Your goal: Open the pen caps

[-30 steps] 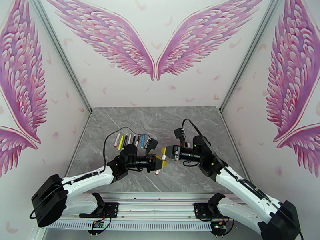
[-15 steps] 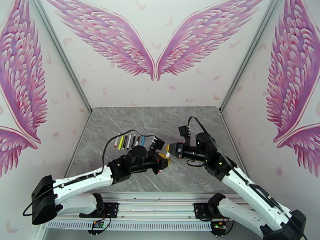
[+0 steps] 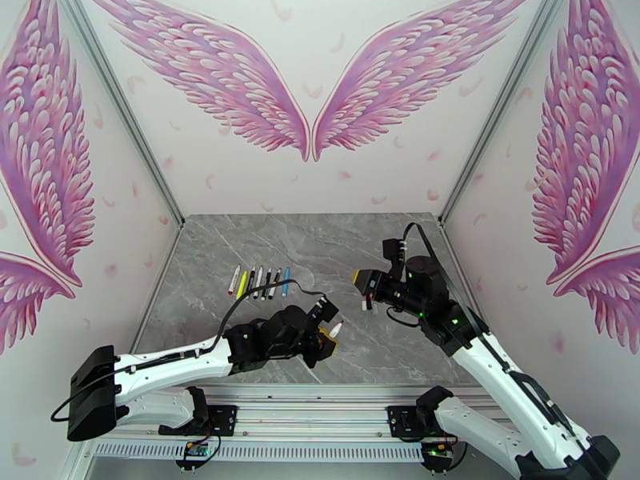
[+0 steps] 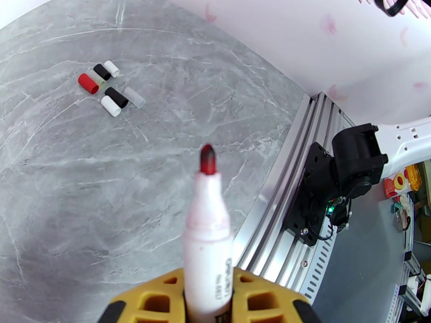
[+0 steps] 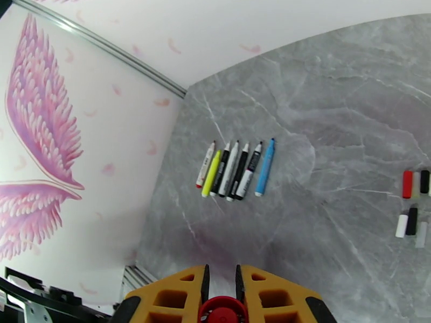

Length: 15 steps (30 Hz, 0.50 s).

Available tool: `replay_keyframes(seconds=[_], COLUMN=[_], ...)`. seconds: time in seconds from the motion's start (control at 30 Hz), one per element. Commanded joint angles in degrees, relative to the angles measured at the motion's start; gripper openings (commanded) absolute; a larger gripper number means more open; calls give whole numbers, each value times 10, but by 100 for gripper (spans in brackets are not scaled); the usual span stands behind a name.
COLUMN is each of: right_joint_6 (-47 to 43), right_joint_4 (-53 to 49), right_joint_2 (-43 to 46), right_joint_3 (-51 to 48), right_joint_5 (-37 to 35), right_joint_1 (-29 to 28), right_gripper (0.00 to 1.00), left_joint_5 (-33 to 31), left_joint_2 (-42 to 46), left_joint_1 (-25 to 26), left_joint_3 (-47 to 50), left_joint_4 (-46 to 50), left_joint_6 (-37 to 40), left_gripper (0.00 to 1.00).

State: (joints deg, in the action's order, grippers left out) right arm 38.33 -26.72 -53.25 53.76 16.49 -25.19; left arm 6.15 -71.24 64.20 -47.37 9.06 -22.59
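Observation:
My left gripper is shut on a white-barrelled pen. Its bare red tip points away from the fingers, above the table. My right gripper is shut on a red pen cap, held farther back than the pen tip and apart from it. Several loose pen caps, red, black and white, lie together on the table. Several uncapped pens lie in a row at the left.
The grey marble table has walls on three sides. Along its near edge runs an aluminium rail carrying the arm bases. Bare table lies between the two grippers.
The two grippers met at mid-table and have pulled apart. The left one drew back toward the near edge with the uncapped pen; the right one moved right and farther back with the red cap.

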Motion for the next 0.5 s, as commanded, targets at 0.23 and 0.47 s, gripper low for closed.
replay_keyframes(seconds=[0.23,0.47], right_joint_6=[-161,-207], right_joint_4=[-205,-211], right_joint_2=[-80,-178], right_joint_3=[22,39], right_joint_5=[-69,-87], right_joint_1=[71,113], right_gripper=[13,15], left_joint_5=[-38,-66], left_joint_2=[96,145], left_joint_1=[-62,-89], left_joint_3=[57,100], left_joint_4=[-23,-24], left_joint_6=[-49,-80], left_gripper=[3,4])
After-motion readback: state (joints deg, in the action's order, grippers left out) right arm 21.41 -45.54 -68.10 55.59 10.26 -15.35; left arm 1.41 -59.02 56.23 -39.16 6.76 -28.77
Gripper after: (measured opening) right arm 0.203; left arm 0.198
